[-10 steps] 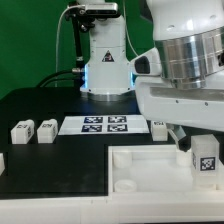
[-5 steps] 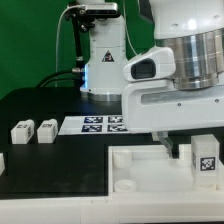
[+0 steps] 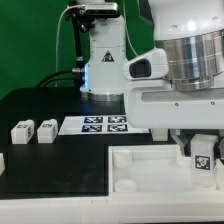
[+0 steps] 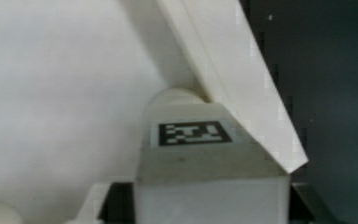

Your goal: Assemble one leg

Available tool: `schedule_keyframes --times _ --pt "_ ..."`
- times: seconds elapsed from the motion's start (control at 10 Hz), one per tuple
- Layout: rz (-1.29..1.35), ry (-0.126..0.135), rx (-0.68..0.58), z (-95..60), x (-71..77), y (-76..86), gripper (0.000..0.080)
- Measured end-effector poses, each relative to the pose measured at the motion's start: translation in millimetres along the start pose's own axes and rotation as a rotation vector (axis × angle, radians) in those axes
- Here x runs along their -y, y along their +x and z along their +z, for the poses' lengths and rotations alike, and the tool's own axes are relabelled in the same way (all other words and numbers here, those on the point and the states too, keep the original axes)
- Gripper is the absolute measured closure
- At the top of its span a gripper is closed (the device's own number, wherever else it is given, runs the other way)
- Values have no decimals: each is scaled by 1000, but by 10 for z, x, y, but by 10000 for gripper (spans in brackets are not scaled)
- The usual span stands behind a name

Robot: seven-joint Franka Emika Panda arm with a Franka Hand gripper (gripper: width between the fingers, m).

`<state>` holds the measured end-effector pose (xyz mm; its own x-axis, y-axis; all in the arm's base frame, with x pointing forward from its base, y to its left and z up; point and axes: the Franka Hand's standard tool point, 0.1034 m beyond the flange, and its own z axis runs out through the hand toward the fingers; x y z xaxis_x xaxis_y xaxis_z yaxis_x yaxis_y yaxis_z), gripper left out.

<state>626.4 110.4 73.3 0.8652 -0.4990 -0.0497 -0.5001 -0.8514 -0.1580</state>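
My gripper is shut on a leg, a chunky white block with a square tag facing the camera. It holds the leg at the right end of the large white panel, near a corner. In the wrist view the same leg stands between my fingers, tag up, with the white panel behind it and the panel's raised edge running diagonally past it. Two more legs lie on the black table at the exterior view's left.
The marker board lies flat behind the panel. The robot base stands at the back. The arm's bulky wrist hides the table's right part. The black table shows left of the panel.
The arm's wrist has swung toward the exterior view's left. The held leg has stayed over the panel's right end, shifting only slightly up and left.
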Motion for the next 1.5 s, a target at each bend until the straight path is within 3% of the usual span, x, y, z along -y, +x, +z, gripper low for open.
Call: schedule_keyframes --times 0.3,0.5,0.7,1.0,1.1,1.5 --pt "398 4 3 5 -14 9 505" --pt "835 37 22 17 -32 14 505" --pt "1048 55 48 18 -34 17 505" --pt "998 54 47 25 -36 14 501" --pt "996 54 47 25 -36 14 244" --pt "476 50 29 14 -43 27 154"
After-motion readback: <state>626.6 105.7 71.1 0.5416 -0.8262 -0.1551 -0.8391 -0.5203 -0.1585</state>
